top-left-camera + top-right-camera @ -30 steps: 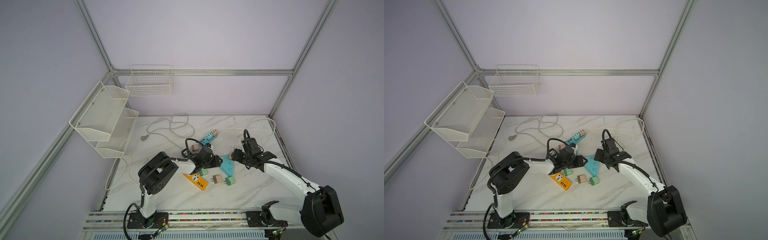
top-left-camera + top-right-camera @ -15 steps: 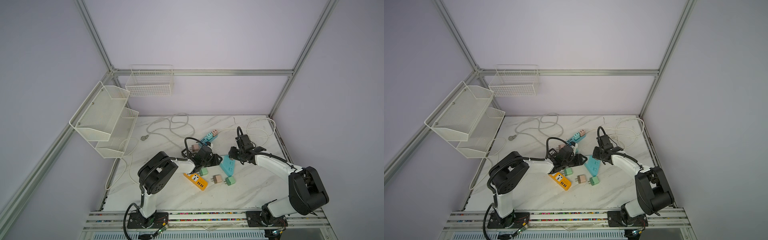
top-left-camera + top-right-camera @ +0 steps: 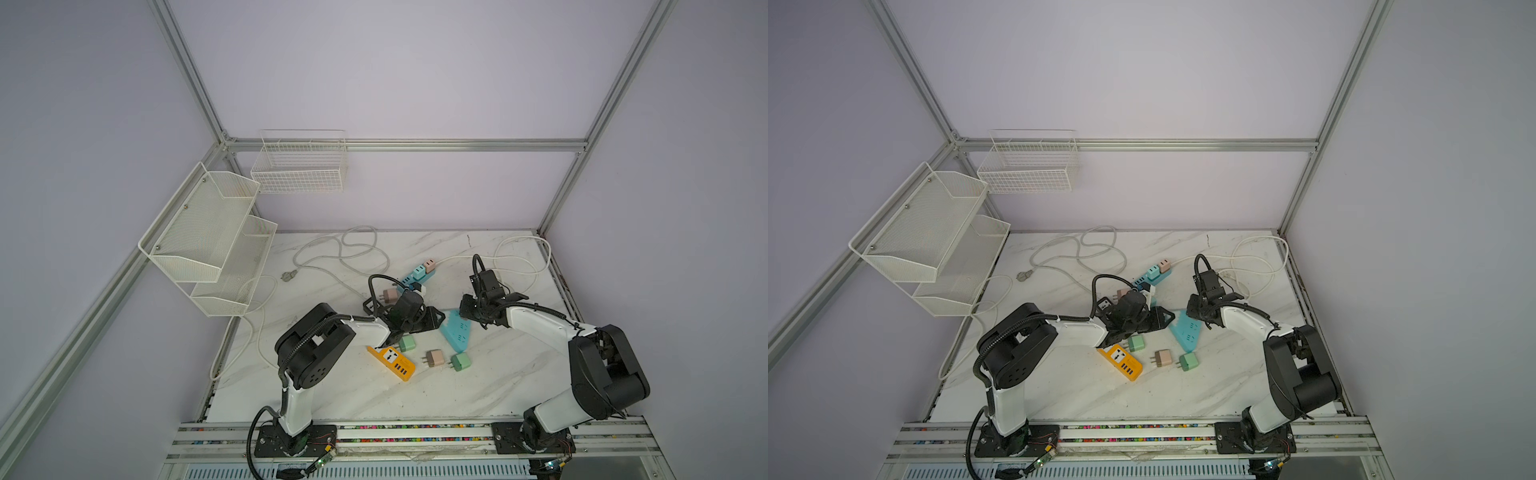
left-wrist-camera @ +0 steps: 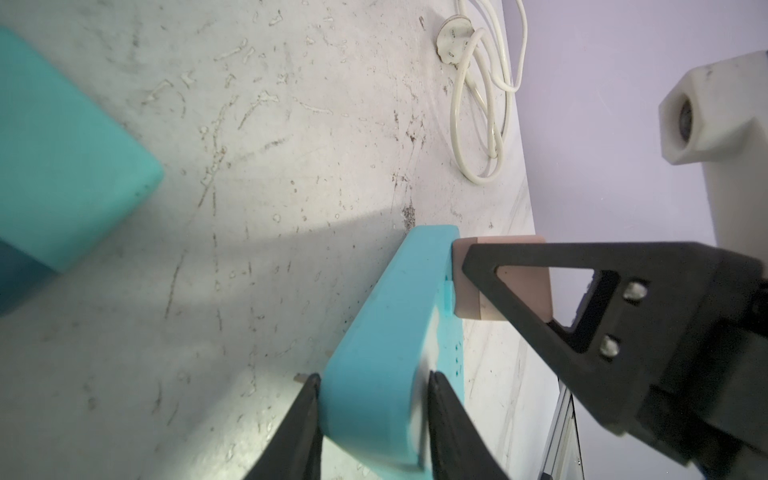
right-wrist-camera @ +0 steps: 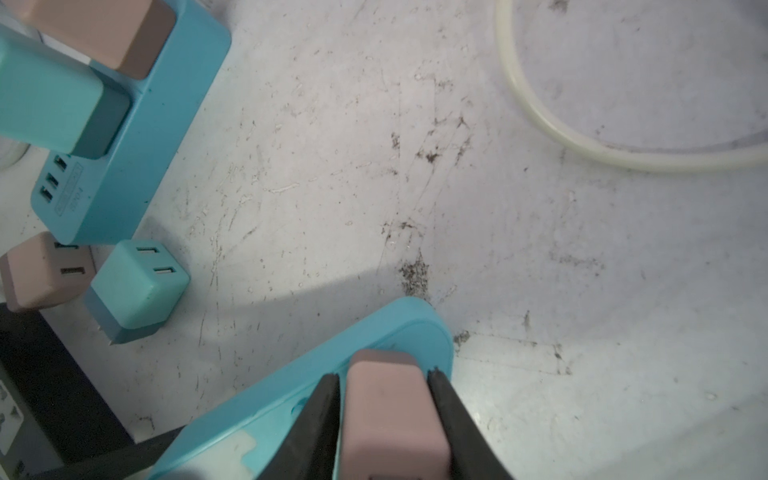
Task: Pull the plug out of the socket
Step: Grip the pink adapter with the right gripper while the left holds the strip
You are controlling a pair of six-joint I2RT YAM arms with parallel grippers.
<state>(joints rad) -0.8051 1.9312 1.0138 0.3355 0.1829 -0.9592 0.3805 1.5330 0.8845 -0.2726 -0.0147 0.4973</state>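
Lying front-left on the marble table [image 3: 353, 395]: an orange power strip [image 3: 390, 363], with a loose pink adapter [image 3: 435, 357] just right of it. Mid-table, the left gripper [image 4: 372, 376] pinches the teal socket [image 4: 395, 299], one finger on each side. Further right, the right gripper [image 5: 383, 374] clamps the pink plug [image 5: 388, 419], narrow-set; the plug sits in the socket's end. That gripper hides the plug in both top views.

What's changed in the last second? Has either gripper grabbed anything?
The right gripper edged in toward the blue strip and shut on its pink plug, elbow drawing back. The left gripper stayed at the strip's other end, clamping it. Plug still seated. Strip, loose plugs and orange strip haven't moved.
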